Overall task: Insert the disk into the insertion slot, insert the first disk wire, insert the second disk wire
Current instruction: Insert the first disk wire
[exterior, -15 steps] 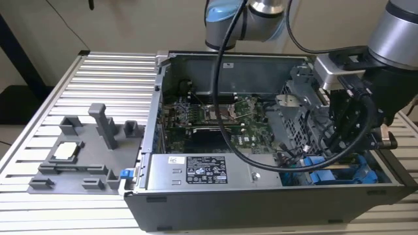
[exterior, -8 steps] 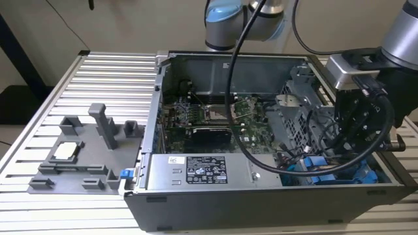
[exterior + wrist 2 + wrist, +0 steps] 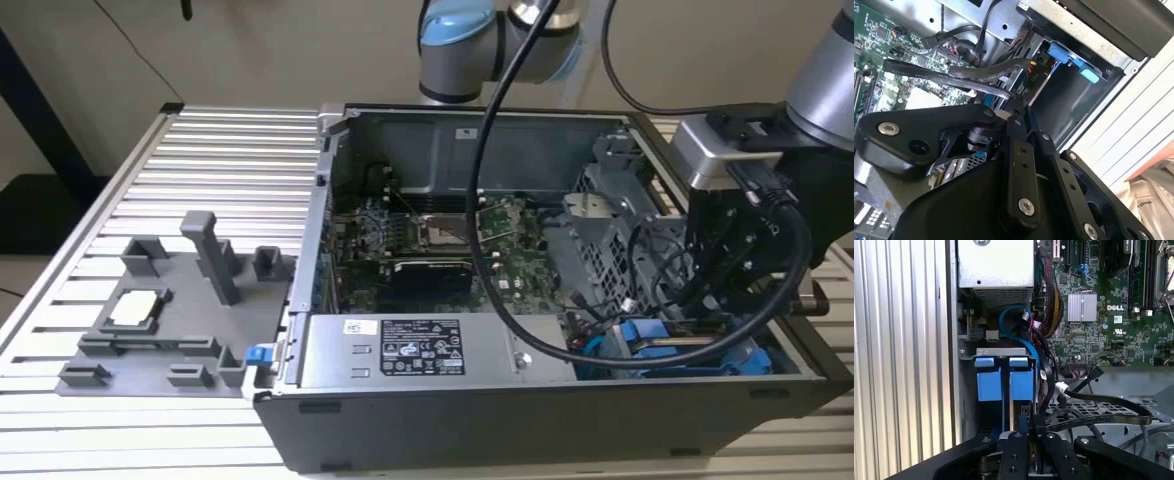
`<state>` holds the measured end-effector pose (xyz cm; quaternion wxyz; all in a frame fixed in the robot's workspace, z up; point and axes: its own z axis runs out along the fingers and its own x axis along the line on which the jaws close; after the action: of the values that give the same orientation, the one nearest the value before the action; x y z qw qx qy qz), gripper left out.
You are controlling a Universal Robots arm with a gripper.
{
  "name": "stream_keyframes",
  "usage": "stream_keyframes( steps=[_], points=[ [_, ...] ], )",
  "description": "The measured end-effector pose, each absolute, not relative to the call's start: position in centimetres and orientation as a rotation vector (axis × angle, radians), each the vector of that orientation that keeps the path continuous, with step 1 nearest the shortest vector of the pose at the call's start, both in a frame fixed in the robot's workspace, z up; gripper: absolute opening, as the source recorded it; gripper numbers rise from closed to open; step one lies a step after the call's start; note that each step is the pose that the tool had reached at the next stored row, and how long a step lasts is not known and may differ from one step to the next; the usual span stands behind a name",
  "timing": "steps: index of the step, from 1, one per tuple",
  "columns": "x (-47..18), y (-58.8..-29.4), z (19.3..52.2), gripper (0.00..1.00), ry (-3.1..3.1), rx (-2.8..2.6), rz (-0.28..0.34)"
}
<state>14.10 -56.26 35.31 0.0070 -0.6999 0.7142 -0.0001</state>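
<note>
blue-framed disk (image 3: 1004,382) seated in slot (image 3: 999,353), just beyond hand (image 3: 1033,432), hand clamped on black wire (image 3: 1104,417)

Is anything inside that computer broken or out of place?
Nothing looks broken or spilled. The only untidy thing is the black flat cables, which drape loosely across the grey drive cage beside the end effector instead of lying tucked away. In the first wrist view the blue disk carrier looks straight, not tilted.
</note>
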Motion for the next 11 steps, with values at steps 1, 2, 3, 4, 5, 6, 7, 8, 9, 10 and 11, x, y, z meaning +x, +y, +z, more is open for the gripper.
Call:
stream_keyframes(
  steps=[1, 2, 3, 4, 5, 6, 7, 8, 9, 10, 11],
  points=[
    [14.1, -56.26, 35.31, 0.16, 2.236, -2.186, 0.0],
    [14.1, -56.26, 35.31, 0.16, 2.236, -2.186, 0.0],
    [14.1, -56.27, 35.31, 0.16, 2.236, -2.186, 0.0],
    [14.11, -56.27, 35.3, 0.16, 2.236, -2.186, 0.0],
    [14.11, -56.27, 35.3, 0.16, 2.236, -2.186, 0.0],
    [14.1, -56.27, 35.27, 0.16, 2.237, -2.185, 0.0],
    [14.11, -56.27, 35.23, 0.16, 2.238, -2.184, 0.001],
    [14.12, -56.27, 35.19, 0.16, 2.239, -2.183, 0.001],
    [14.15, -56.28, 35.15, 0.16, 2.24, -2.182, 0.002],
    [14.19, -56.28, 35.1, 0.16, 2.241, -2.181, 0.003],
    [14.23, -56.28, 35.06, 0.16, 2.242, -2.18, 0.005]
  ],
)
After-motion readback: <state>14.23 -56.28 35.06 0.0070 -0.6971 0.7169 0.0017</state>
